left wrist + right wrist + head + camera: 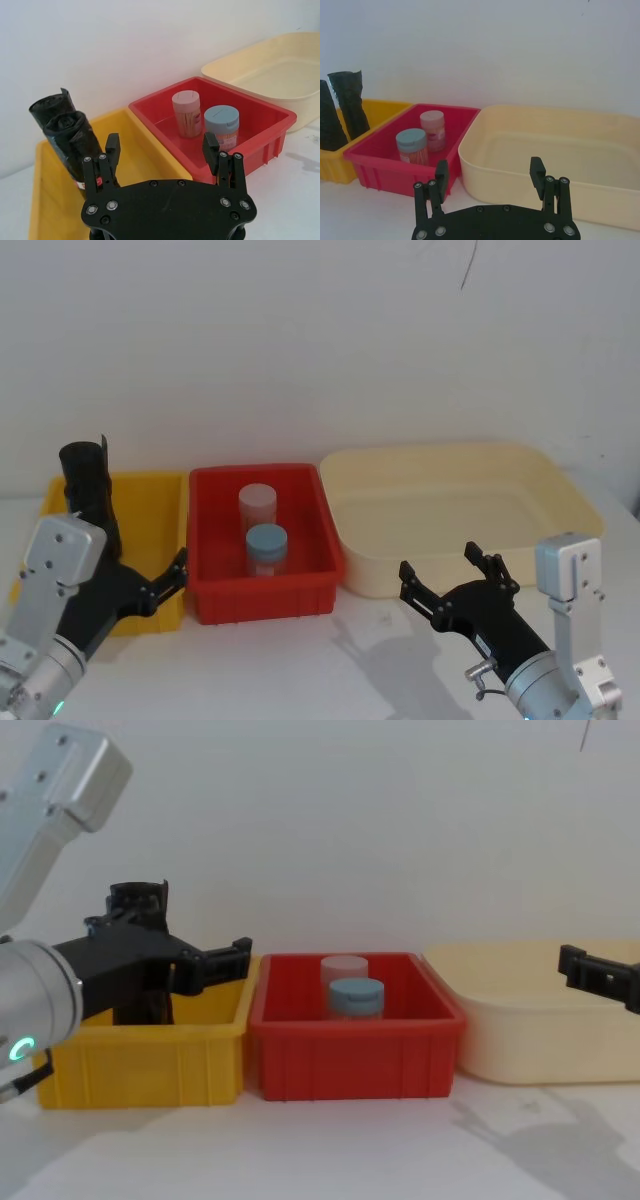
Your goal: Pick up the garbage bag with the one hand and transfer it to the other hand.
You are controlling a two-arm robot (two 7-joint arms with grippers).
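Presently we are seeing the left gripper (pixel 161 147) hovering, jaws apart, garbage bag (pixel 72 142) just outside them (not gripped); right gripper (pixel 489 172) jaws likewise apart.

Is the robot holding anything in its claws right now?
No, nothing. The left gripper is open near the garbage bag, not gripping it; the right gripper is open and empty.

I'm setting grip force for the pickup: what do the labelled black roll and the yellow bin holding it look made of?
The garbage bag looks like thin plastic film rolled tight: black, crinkled, wound layers showing at its top, so probably squashy. The yellow bin looks like rigid moulded plastic: smooth, slightly shiny walls with a firm rim. The left claw is open near the roll.
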